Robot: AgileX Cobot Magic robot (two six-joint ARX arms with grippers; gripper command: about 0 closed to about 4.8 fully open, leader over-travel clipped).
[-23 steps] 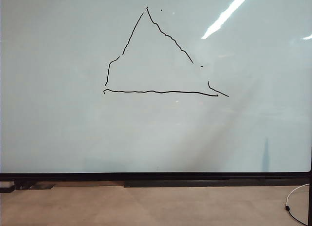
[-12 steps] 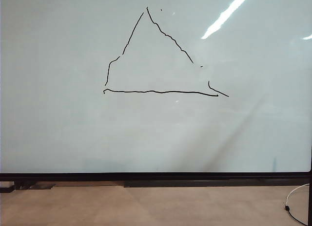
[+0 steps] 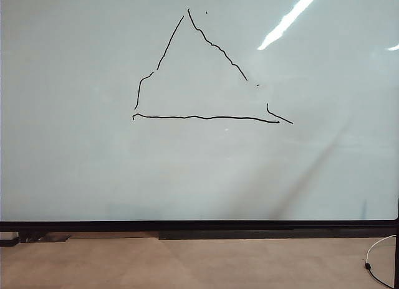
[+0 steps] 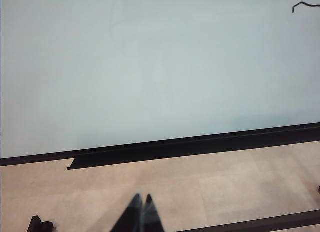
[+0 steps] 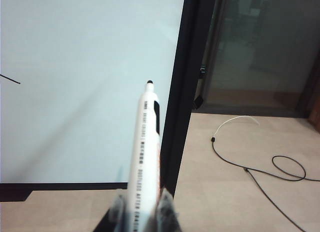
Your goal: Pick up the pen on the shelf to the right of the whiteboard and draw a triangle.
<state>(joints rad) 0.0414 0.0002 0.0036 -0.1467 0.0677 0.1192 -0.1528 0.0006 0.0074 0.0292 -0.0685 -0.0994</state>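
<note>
The right gripper [image 5: 141, 207] clamps the pen [image 5: 144, 147], tip aimed at the whiteboard's [image 3: 75, 152] right frame. The left gripper [image 4: 142, 204], fingers together and empty, sits below the whiteboard. The triangle [image 3: 206, 118] stands on the whiteboard's upper middle.

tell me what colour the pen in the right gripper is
White with a black barcode-like label and dark tip; the pen shows best in the right wrist view.

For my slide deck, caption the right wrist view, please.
Right gripper shut on the pen, tip clear of the whiteboard beside its black frame.
</note>
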